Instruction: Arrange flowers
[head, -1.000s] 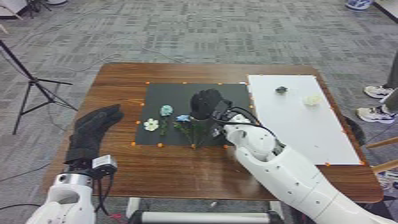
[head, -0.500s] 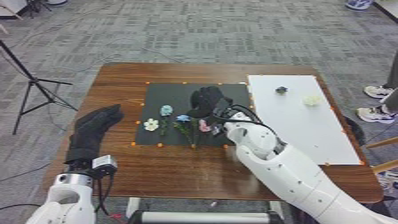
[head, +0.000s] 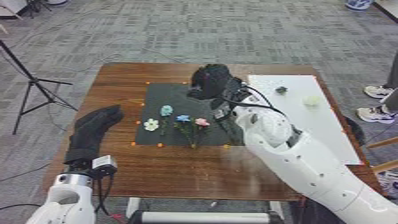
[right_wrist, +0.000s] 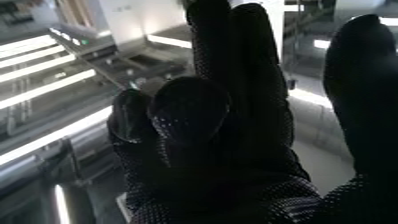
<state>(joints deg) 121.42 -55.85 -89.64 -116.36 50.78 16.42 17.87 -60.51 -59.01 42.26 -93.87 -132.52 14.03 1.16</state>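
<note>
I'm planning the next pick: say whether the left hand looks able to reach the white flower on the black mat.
Probably yes: the left hand is just left of the black mat, and nothing lies between it and the white flower.

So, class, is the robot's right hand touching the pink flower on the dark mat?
Apart. The head view shows a strip of dark mat between the right hand and the pink flower.

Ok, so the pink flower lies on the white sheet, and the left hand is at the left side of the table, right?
The sheet is wrong: in the head view, the pink flower lies on the dark mat. The left hand is at the left side of the table.
</note>
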